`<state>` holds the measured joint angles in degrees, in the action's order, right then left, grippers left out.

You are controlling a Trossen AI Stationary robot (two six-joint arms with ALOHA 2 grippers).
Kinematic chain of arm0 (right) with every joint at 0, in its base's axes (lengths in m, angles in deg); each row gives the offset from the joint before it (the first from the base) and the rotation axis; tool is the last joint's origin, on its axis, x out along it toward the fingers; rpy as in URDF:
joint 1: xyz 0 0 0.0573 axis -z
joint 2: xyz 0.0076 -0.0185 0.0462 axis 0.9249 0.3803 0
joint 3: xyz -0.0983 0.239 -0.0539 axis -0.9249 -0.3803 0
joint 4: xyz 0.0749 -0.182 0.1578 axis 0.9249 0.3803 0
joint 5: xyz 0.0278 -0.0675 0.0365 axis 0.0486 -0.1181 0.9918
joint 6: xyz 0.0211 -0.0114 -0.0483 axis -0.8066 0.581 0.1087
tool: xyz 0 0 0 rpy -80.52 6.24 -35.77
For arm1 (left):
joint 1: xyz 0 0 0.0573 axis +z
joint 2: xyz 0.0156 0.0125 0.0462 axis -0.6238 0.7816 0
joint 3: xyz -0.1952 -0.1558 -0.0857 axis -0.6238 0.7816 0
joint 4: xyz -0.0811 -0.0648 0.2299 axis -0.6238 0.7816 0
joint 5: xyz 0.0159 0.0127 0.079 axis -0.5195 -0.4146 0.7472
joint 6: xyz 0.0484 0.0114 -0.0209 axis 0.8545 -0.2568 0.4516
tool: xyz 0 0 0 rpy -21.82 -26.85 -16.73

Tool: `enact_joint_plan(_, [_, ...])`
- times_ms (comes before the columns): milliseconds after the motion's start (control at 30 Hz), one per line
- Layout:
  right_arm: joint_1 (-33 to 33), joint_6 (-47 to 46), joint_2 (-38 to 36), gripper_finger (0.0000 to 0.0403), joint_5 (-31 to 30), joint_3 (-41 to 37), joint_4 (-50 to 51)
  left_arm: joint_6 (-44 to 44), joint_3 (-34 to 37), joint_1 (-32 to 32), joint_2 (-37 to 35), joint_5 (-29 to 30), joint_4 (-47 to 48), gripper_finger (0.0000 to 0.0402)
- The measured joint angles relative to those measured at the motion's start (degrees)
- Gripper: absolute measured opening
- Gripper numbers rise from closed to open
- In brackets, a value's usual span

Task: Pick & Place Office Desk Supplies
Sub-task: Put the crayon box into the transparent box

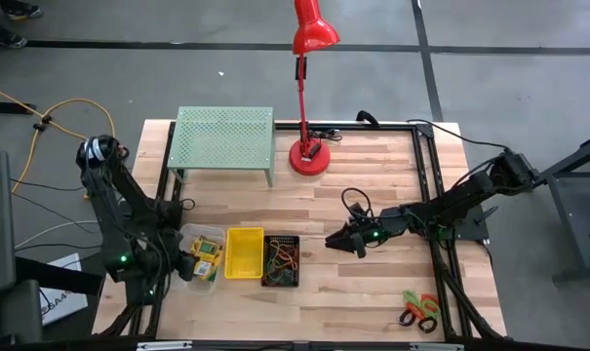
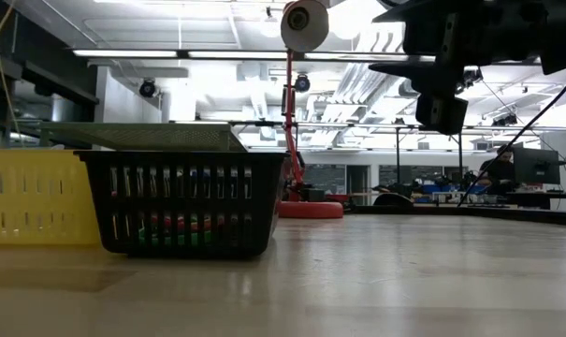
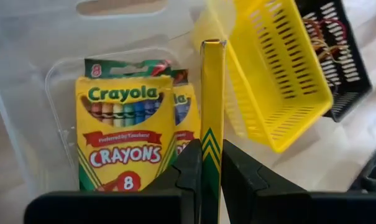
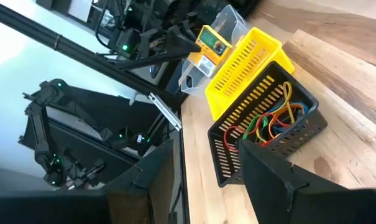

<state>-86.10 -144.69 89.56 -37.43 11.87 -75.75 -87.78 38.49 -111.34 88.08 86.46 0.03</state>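
Observation:
My left gripper [image 3: 211, 171] is shut on a yellow crayon box [image 3: 212, 106], seen edge-on over the clear bin [image 3: 32, 74] near the table's front left. Two more crayon boxes [image 3: 122, 134] [image 3: 183, 118] lie flat inside that bin. Beside it stand the yellow bin [image 1: 244, 253] and the black mesh bin [image 1: 281, 259], which holds coloured loops [image 4: 271, 121]. The scissors [image 1: 419, 310] lie near the front right. My right gripper [image 1: 334, 240] hovers open to the right of the black bin, with nothing between its fingers. My left gripper pinches the crayon box's two broad faces [image 3: 203, 155] between its two fingers, at the end of the box nearest the wrist. The fingers slant downward and the box reaches forward from them over the clear bin. Whether its far end touches anything I cannot tell.
A light-green perforated rack [image 1: 224, 139] stands at the back left and a red desk lamp [image 1: 307, 156] at the back middle. Black rails [image 1: 431, 195] frame the tabletop. Bare wood [image 1: 373, 302] lies between the bins and the scissors.

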Motion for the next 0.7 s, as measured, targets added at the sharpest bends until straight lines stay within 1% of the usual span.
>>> enact_joint_plan(100, [-0.4,0.4,0.0,0.0166,-0.1,0.0,0.0,-2.0,0.0,0.0,1.5,-0.4,-0.9,0.0035])
enact_joint_plan(333, [-0.3,2.2,0.0,0.0166,0.7,0.0,0.0,-2.2,0.0,0.8,1.9,-1.6,-3.6,0.0038])
enact_joint_plan(567, [-0.3,3.1,0.0,0.0166,1.6,0.0,0.0,-1.5,0.0,1.1,1.9,-1.7,-3.5,0.0073])
enact_joint_plan(700, [-0.3,3.2,0.0,0.0166,1.7,0.0,0.0,-1.3,0.0,1.1,1.9,-1.6,-3.4,0.0086])
